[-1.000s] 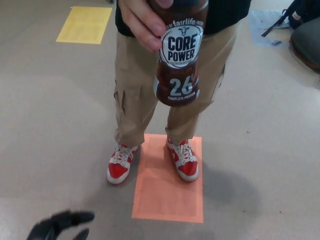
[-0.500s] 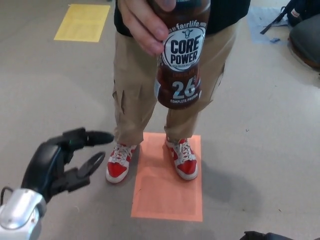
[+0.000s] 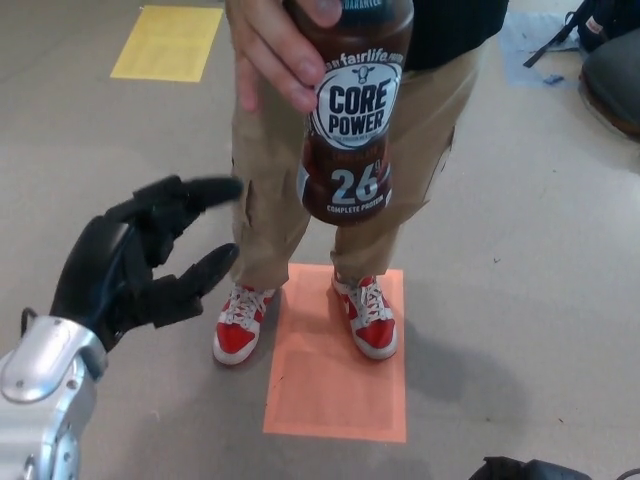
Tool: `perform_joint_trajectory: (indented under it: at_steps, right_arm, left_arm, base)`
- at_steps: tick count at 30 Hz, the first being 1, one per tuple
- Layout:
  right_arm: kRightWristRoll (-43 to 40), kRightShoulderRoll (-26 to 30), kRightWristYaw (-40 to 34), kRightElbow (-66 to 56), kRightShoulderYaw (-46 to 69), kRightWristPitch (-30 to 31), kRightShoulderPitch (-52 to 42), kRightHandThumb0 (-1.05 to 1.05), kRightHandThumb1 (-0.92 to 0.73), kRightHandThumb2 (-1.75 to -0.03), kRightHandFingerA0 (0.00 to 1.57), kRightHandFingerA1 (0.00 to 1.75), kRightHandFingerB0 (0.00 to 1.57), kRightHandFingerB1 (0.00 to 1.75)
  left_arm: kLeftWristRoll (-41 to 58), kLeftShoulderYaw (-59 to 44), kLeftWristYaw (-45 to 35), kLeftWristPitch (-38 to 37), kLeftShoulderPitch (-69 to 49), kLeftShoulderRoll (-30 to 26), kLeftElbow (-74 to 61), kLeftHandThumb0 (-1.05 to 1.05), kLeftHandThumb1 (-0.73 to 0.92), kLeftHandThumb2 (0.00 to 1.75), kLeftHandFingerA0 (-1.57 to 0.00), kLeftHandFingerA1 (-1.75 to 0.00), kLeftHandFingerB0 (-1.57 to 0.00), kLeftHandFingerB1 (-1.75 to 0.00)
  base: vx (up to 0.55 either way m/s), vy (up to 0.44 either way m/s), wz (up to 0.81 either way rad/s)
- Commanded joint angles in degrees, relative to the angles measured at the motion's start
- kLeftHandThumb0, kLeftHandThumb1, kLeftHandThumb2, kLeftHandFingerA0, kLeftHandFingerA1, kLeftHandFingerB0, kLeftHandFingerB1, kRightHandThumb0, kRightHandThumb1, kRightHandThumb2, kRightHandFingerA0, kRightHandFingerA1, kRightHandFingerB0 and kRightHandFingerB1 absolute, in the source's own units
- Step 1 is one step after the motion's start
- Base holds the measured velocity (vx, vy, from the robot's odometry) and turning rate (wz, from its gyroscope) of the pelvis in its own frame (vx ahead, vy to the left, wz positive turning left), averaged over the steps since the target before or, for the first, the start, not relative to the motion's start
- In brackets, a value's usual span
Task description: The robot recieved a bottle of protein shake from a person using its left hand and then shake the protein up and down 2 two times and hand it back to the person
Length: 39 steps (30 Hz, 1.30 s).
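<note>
The task is only at its beginning. The bottle (image 3: 347, 120) of protein shake is in the upper middle of the frame, held near its top by the person's hand (image 3: 278, 55); the robot does not touch it yet. The left hand (image 3: 140, 265) is at the left of the frame, lower than the bottle and apart from it, with its thumb and fingers spread wide and holding nothing. So the receiving, the two shakes and the handing back are all left to do, in my judgement. I count one bottle, one person's hand, two red shoes (image 3: 238, 325) and one orange floor mark (image 3: 335, 385). The right hand I cannot see clearly.
</note>
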State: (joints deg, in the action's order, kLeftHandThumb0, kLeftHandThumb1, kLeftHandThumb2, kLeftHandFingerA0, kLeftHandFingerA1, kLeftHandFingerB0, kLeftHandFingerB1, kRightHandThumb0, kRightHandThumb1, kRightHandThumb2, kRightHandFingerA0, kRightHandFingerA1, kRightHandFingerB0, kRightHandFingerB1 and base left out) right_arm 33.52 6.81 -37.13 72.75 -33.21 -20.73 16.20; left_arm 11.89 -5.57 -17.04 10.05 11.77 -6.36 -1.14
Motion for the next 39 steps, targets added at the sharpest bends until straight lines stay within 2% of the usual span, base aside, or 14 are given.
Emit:
perform_joint_trajectory:
  at_steps: [1, 7, 8, 11, 12, 19, 20, 23, 24, 30, 31, 34, 35, 39]
  right_arm:
    - [1.84, 0.46, -1.94, 1.88, -0.18, -1.46, 1.40, -0.41, -0.74, -0.81, 0.93, 0.86, 0.79, 0.58]
    - [1.33, 0.50, -1.23, 1.99, 0.21, -1.96, 0.81, -0.42, -0.75, -0.77, 0.93, 0.89, 0.78, 0.55]
    - [1.31, 0.40, -1.07, 1.98, 0.21, -1.59, 0.79, -0.43, -0.74, -0.75, 0.93, 0.87, 0.78, 0.55]
    - [1.03, 0.24, -0.63, 1.92, 0.43, -1.39, 0.69, -0.42, -0.72, -0.75, 0.94, 0.91, 0.78, 0.56]
    - [1.09, 0.22, -0.73, 1.89, 0.39, -1.34, 0.67, -0.42, -0.74, -0.75, 0.92, 0.91, 0.77, 0.57]
    - [1.24, -0.13, -1.14, 2.06, 0.27, -1.34, 0.69, -0.40, -0.74, -0.84, 0.96, 0.88, 0.78, 0.56]
    - [1.26, -0.15, -0.98, 2.07, 0.24, -1.37, 0.77, -0.40, -0.74, -0.86, 0.95, 0.84, 0.77, 0.56]
    - [1.61, -0.11, -0.63, 2.10, -0.09, -0.69, 1.13, -0.42, -0.76, -0.86, 0.92, 0.81, 0.76, 0.59]
    - [1.80, -0.05, -0.74, 2.10, -0.26, -0.70, 1.16, -0.43, -0.76, -0.86, 0.91, 0.80, 0.76, 0.59]
    - [1.87, -0.02, -1.11, 2.21, -0.29, -0.95, 1.23, -0.41, -0.75, -0.86, 0.93, 0.91, 0.77, 0.58]
    - [1.66, -0.08, -1.26, 2.19, -0.08, -1.19, 1.13, -0.41, -0.75, -0.85, 0.91, 0.88, 0.77, 0.58]
    - [1.55, -0.14, -1.13, 2.15, 0.03, -1.14, 1.16, -0.41, -0.75, -0.81, 0.92, 0.86, 0.77, 0.59]
    - [1.50, -0.16, -1.06, 2.16, 0.09, -1.10, 1.26, -0.40, -0.75, -0.81, 0.91, 0.87, 0.77, 0.57]
    - [1.59, -0.06, -1.36, 2.19, 0.10, -1.25, 1.24, -0.40, -0.76, -0.80, 0.92, 0.91, 0.78, 0.58]
  left_arm:
    - [13.28, 0.20, -0.84, 32.74, 6.76, -3.80, -10.87, -0.56, 0.36, 0.71, -0.07, -0.29, -0.06, -0.11]
    - [11.79, 3.12, -1.36, 36.97, 9.32, -5.22, -14.72, -0.74, 0.45, 0.79, 0.00, -0.03, 0.00, 0.00]
    - [11.62, 3.59, -1.49, 37.86, 9.78, -5.55, -15.15, -0.72, 0.51, 0.56, 0.00, 0.00, 0.00, 0.00]
    - [12.50, 4.55, -1.89, 41.04, 11.62, -5.79, -16.05, -0.76, 0.45, 0.79, 0.00, 0.00, 0.00, 0.00]
    - [12.82, 4.70, -2.01, 41.79, 12.12, -5.65, -15.96, -0.73, 0.50, 0.56, 0.00, 0.00, 0.00, 0.00]
    - [15.80, 5.32, -0.60, 49.95, 16.34, -3.42, -16.89, -0.74, 0.48, 0.55, 0.00, 0.00, 0.00, 0.00]
    - [15.79, 5.54, -0.55, 50.50, 16.77, -3.40, -17.08, -0.75, 0.44, 0.80, 0.00, 0.00, 0.00, 0.00]
    - [15.81, 6.45, -0.29, 52.63, 18.67, -3.08, -17.93, -0.76, 0.44, 0.81, 0.00, 0.00, 0.00, 0.00]
    - [15.74, 7.05, -0.55, 52.77, 19.16, -3.26, -18.25, -0.77, 0.51, 0.56, 0.00, 0.00, 0.00, 0.00]
    - [15.84, 8.59, -0.49, 55.62, 22.58, -2.69, -19.38, -0.76, 0.52, 0.56, 0.00, 0.00, 0.00, 0.00]
    - [15.80, 9.11, -0.74, 56.29, 23.71, -2.69, -19.44, -0.79, 0.46, 0.81, 0.00, 0.00, 0.00, 0.00]
    - [15.24, 10.25, -1.74, 55.89, 25.12, -3.55, -19.72, -0.82, 0.48, 0.83, 0.00, 0.00, 0.00, 0.00]
    - [15.27, 10.19, -1.77, 56.22, 25.62, -3.58, -19.63, -0.77, 0.54, 0.57, 0.00, 0.00, 0.00, 0.00]
    - [16.07, 8.75, -0.98, 58.76, 27.85, -2.82, -19.26, -0.73, 0.53, 0.57, 0.00, 0.00, 0.00, 0.00]
  base:
    - [0.00, 0.000, 0.00]
    - [0.00, 0.000, 0.00]
    - [0.00, 0.000, 0.00]
    - [0.00, 0.000, 0.00]
    - [0.00, 0.000, 0.00]
    - [0.00, 0.000, 0.00]
    - [0.00, 0.000, 0.00]
    - [0.00, 0.000, 0.00]
    - [0.00, 0.000, 0.00]
    - [0.00, 0.000, 0.00]
    - [0.00, 0.000, 0.00]
    - [0.00, 0.000, 0.00]
    - [0.00, 0.000, 0.00]
    - [0.00, 0.000, 0.00]
